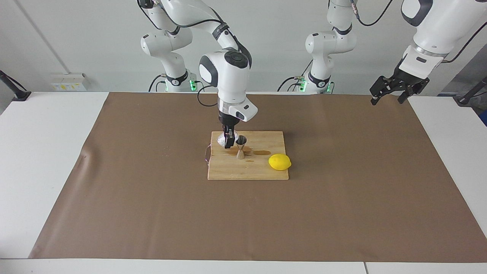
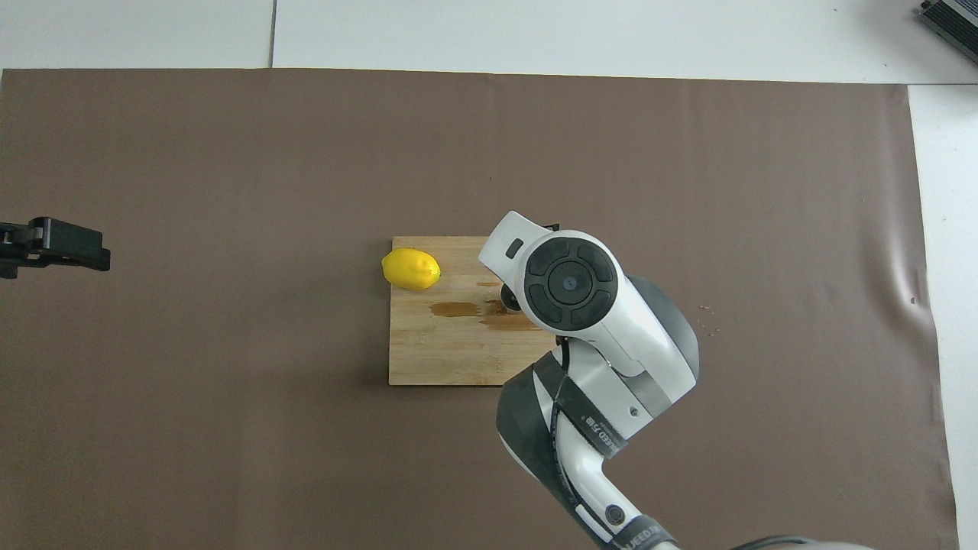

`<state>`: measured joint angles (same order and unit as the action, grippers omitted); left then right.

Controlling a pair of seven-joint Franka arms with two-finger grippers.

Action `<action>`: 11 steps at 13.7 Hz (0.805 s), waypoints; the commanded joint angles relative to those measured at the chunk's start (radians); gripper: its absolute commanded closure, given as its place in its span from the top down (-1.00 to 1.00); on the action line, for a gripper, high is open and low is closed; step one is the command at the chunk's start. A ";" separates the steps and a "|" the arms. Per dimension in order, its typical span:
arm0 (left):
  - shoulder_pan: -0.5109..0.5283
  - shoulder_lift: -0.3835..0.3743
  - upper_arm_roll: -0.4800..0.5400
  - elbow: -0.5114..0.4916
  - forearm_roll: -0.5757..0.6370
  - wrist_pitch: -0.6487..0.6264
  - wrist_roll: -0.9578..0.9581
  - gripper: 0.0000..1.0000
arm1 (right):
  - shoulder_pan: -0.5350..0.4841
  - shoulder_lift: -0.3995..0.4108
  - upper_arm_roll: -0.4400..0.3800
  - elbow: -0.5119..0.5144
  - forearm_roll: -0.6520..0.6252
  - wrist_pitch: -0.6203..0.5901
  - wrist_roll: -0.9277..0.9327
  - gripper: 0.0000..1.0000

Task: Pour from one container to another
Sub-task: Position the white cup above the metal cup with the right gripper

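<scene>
**Cup held beside the jigger, ready to tip**

We see the right end effector [image 1: 228, 141] clenched on the white cup [image 1: 222, 139], just beside the steel jigger [image 1: 240, 147] on the cutting board [image 1: 247, 169], likely so its rim clears the jigger's mouth. The jigger stands upright, long axis vertical, mouth up. The cup's tilt we cannot tell. The left end effector [image 1: 393, 89] waits released over the bench's edge.

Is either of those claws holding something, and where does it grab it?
The right gripper holds the white cup by its side wall, beside the jigger. The left gripper holds nothing.
</scene>
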<state>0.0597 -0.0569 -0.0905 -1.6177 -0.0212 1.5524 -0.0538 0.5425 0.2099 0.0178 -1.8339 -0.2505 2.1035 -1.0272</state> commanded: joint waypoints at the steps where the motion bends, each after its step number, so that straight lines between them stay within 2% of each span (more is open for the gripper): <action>1: 0.002 0.008 0.000 0.013 0.007 -0.014 0.005 1.00 | 0.008 0.012 0.004 0.021 -0.055 -0.008 0.048 -1.00; 11: -0.009 0.008 0.000 0.012 0.007 -0.017 0.003 1.00 | 0.068 0.011 0.004 0.016 -0.213 -0.034 0.170 -1.00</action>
<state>0.0581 -0.0546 -0.0944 -1.6178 -0.0212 1.5495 -0.0539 0.5936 0.2123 0.0177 -1.8333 -0.4227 2.0974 -0.8902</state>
